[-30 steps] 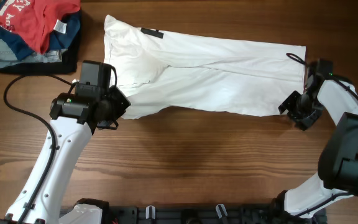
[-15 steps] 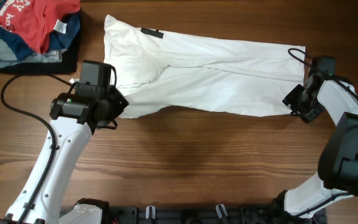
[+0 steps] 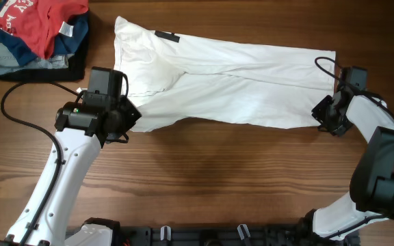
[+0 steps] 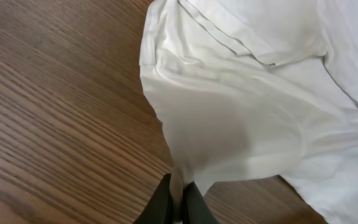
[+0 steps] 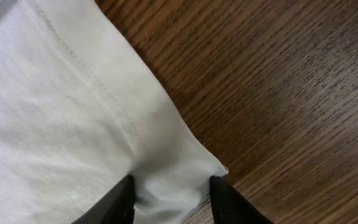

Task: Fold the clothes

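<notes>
The clothes (image 3: pixel 238 82) are one big white garment lying spread across the wooden table, with a small black label (image 3: pixel 167 35) near its top left. My left gripper (image 3: pixel 134 117) sits at the garment's lower left edge and is shut on a pinch of the white fabric (image 4: pixel 241 112), which rises into its jaws (image 4: pixel 179 200). My right gripper (image 3: pixel 328 116) is at the garment's right end. In the right wrist view its jaws (image 5: pixel 169 200) stand apart, straddling the hemmed corner of the cloth (image 5: pixel 55 124), which bunches slightly between them.
A stack of folded garments (image 3: pixel 36 31), red on top of blue and grey, sits at the table's top left corner. A black cable (image 3: pixel 16 113) loops in the air from the left arm out to its left. Bare wood (image 3: pixel 238 171) runs along the front.
The right gripper has shifted a little up and onto the garment's right corner, and its jaws have drawn closer together. The left gripper and its hold have not moved.
</notes>
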`<state>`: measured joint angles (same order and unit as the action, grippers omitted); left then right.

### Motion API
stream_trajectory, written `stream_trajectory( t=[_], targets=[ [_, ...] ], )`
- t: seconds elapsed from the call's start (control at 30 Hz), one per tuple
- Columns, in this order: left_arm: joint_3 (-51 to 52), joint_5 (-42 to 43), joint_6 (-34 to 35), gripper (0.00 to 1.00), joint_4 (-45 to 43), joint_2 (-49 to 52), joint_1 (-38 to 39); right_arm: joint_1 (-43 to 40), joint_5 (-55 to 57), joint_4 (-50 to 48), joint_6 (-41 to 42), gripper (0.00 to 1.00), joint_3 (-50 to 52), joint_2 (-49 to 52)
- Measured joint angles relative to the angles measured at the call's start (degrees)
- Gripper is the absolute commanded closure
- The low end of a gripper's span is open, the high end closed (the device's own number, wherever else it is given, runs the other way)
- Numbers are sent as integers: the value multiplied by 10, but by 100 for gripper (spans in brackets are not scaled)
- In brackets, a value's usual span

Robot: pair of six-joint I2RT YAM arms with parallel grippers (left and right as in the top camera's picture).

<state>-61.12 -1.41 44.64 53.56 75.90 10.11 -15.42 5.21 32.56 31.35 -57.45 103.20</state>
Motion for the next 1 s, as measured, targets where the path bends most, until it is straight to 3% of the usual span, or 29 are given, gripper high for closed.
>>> stream_trajectory(
  t=[0.17, 0.4, 0.53, 0.63, 0.8, 1.0],
  targets=[
    [0, -1, 0, 96, 1, 0, 0, 1, -9, 19, 10, 96, -1, -3],
    [0, -5, 0, 96, 2, -24, 0, -28, -22, 215, -1, 96, -25, -45],
    [0, -4, 0, 96, 1, -51, 0, -59, -27, 275, -26, 96, -64, -106],
    [1, -4, -2, 96, -39, -55, 0, -78, -50, 262, -50, 96, -72, -116],
    [2, -5, -27, 96, -194, -48, 0, -79, -97, 196, -68, 96, -72, -116],
    [1, -5, -50, 96, -338, 22, 0, -79, -132, 129, -77, 96, -72, -116]
  ],
)
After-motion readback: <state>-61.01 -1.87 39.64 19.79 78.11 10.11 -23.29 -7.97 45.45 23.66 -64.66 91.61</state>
